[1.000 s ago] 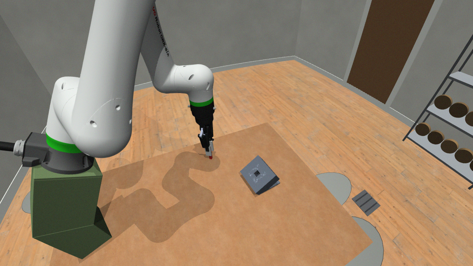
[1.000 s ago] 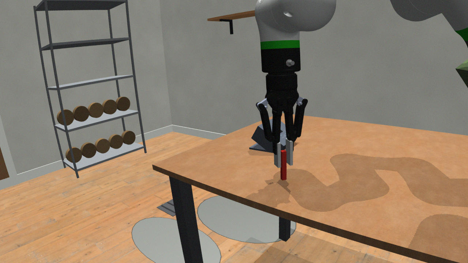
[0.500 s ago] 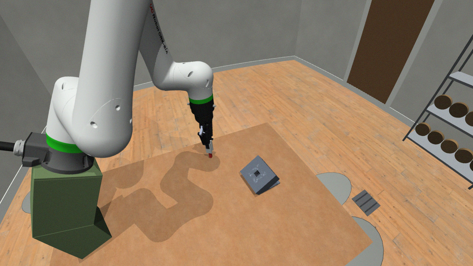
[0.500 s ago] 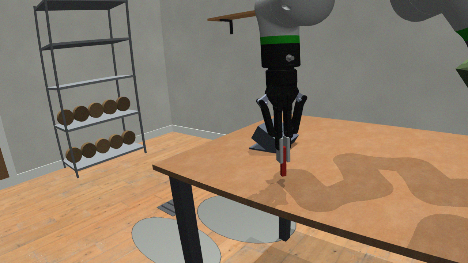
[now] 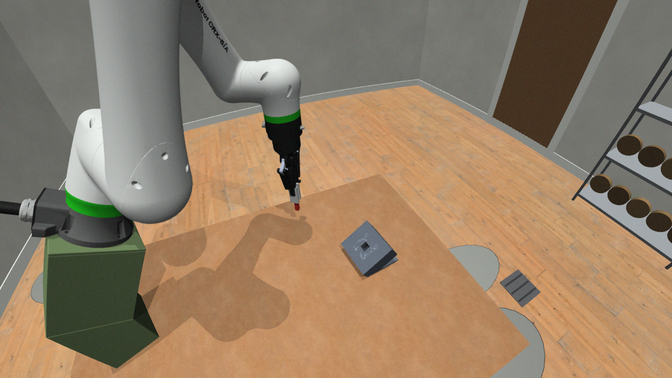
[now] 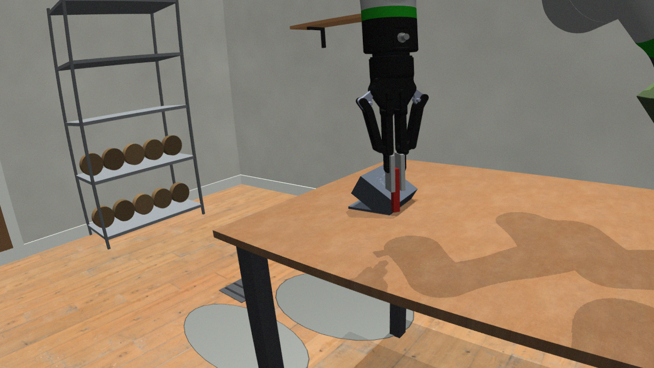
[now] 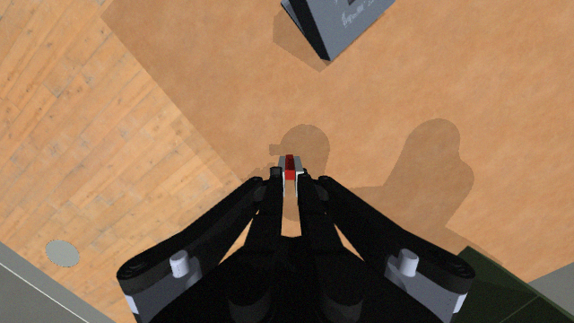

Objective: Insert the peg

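Note:
My gripper point(image 5: 295, 196) is shut on the red peg point(image 5: 296, 206) and holds it upright, lifted above the table near its far edge. The peg hangs below the fingertips in the exterior view point(image 6: 396, 192), between the closed fingers point(image 6: 396, 180). In the wrist view the peg's top point(image 7: 290, 167) shows between the finger pads. The grey sloped panel point(image 5: 368, 247) with its small square hole point(image 5: 364, 244) sits on the table to the right of the gripper, apart from the peg. The panel also shows in the exterior view point(image 6: 375, 191) and at the wrist view's top edge point(image 7: 337, 22).
The robot's green base point(image 5: 91, 291) stands at the table's left. A metal shelf rack with wooden discs point(image 5: 634, 178) stands off the table to the right. The table's far edge point(image 5: 263, 207) runs close behind the gripper.

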